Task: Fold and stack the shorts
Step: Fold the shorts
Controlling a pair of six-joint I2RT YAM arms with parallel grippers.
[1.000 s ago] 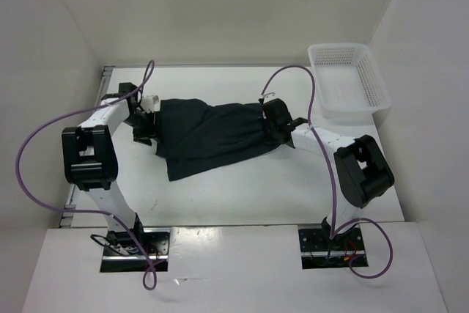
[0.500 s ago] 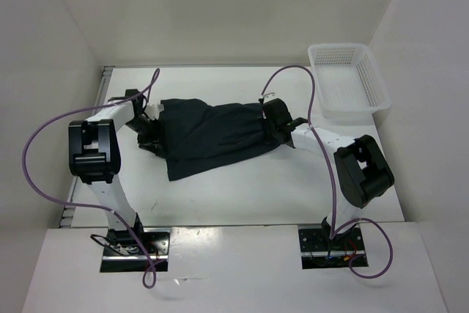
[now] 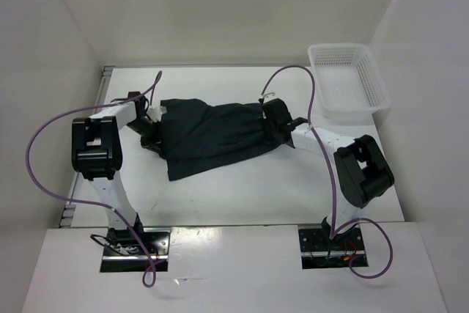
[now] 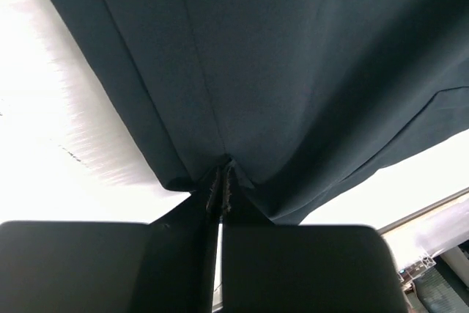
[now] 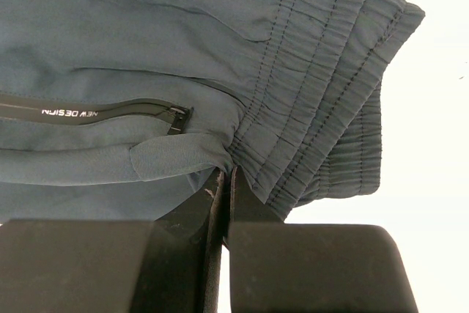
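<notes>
Shorts (image 3: 212,133) span the counter (image 3: 242,188); we find left jaws clamping one end, right jaws the waistband end, presumably for folding.

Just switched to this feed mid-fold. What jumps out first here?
The dark shorts lie stretched across the middle of the table, pinched at both ends. The left arm's fingers are shut on the left end, and the right arm's fingers are shut by the gathered waistband. The white mesh basket sits at the far right corner, apart from the cloth.
</notes>
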